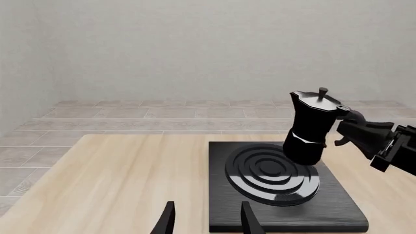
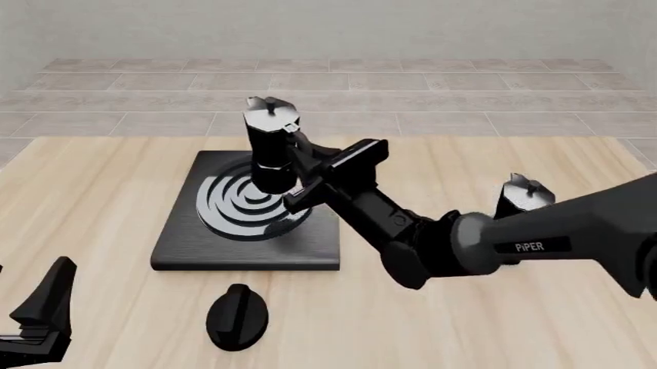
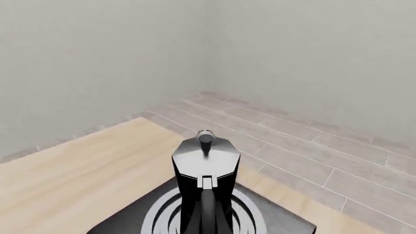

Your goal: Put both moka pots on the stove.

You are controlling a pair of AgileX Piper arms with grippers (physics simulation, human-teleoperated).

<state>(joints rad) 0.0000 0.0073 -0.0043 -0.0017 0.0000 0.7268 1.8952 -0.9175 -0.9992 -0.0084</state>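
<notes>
Second pot (image 2: 524,197) in front view only

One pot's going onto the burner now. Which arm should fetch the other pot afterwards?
Right, probably. The second moka pot stands on the table's right side, just behind the right arm. The left gripper waits open at the near left, with the stove in between.

Glossy black arm (image 2: 575,238), white "PiPER" lettering
</notes>
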